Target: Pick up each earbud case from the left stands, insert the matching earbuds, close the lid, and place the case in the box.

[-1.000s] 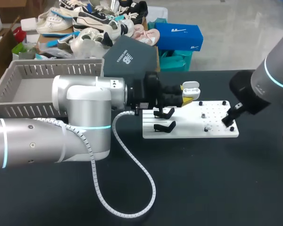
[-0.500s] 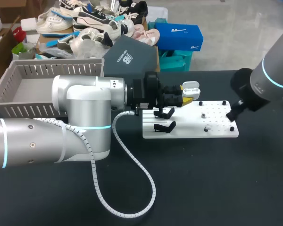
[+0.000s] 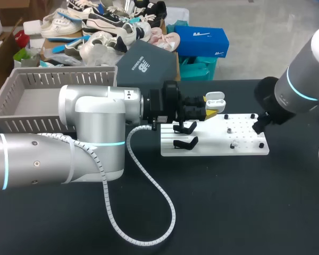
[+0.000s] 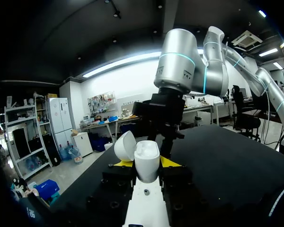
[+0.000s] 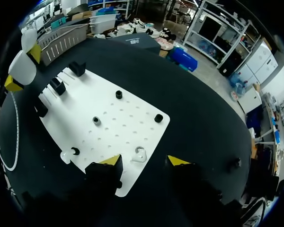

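Observation:
My left gripper is shut on a white earbud case, held upright over the middle of the white board's back edge with its lid swung open. Two black stands sit at the board's left end. My right gripper hangs over the board's right edge, and a small white earbud lies between its fingers, which stand apart from it. A second white earbud lies beside a black peg. The held case also shows in my right wrist view.
A grey slatted basket stands at the table's back left, behind my left arm. That arm's white cable loops across the front of the black table. Several black pegs stick up from the board.
My right arm has shifted a little toward the back of the table, along the board's right edge. The left arm and the case it holds have stayed put.

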Available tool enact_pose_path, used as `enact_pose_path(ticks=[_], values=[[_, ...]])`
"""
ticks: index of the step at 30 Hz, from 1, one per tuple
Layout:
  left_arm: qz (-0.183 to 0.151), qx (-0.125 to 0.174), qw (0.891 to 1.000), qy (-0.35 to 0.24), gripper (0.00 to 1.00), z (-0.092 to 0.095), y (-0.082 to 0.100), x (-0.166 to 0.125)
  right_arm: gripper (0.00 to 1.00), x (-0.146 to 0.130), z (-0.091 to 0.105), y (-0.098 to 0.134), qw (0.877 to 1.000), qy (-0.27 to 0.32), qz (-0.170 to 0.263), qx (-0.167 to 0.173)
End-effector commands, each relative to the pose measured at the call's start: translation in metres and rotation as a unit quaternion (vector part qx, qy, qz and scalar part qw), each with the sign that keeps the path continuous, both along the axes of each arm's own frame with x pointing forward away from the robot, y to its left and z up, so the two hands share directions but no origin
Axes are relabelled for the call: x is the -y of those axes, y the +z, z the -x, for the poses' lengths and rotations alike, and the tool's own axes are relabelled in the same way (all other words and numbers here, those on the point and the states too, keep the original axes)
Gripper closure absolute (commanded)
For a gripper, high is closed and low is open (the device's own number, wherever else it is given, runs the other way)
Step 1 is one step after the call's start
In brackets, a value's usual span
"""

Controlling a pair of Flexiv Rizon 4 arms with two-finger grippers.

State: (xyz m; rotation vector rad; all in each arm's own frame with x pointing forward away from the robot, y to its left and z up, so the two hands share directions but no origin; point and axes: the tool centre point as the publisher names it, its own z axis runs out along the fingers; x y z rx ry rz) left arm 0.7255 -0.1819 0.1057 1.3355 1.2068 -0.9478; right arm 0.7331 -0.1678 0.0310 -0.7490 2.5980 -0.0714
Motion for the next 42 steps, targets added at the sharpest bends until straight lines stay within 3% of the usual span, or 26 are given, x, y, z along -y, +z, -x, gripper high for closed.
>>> enact_pose_path(ticks=[1,15,42], values=[[0.002,0.001,1.000,0.000,1.00,-0.0004,-0.0011,0.0001,0.51,-0.0027,-0.0010,-0.0030,1.000,-0.003,0.003,0.004],[0.002,0.001,1.000,0.000,1.00,-0.0004,-0.0011,0.0001,0.60,-0.0071,-0.0035,-0.0074,1.000,0.000,0.000,-0.004],[0.002,0.001,1.000,0.000,1.00,-0.0004,-0.0011,0.0001,0.68,-0.0072,-0.0013,-0.0084,1.000,-0.016,0.002,-0.006]])
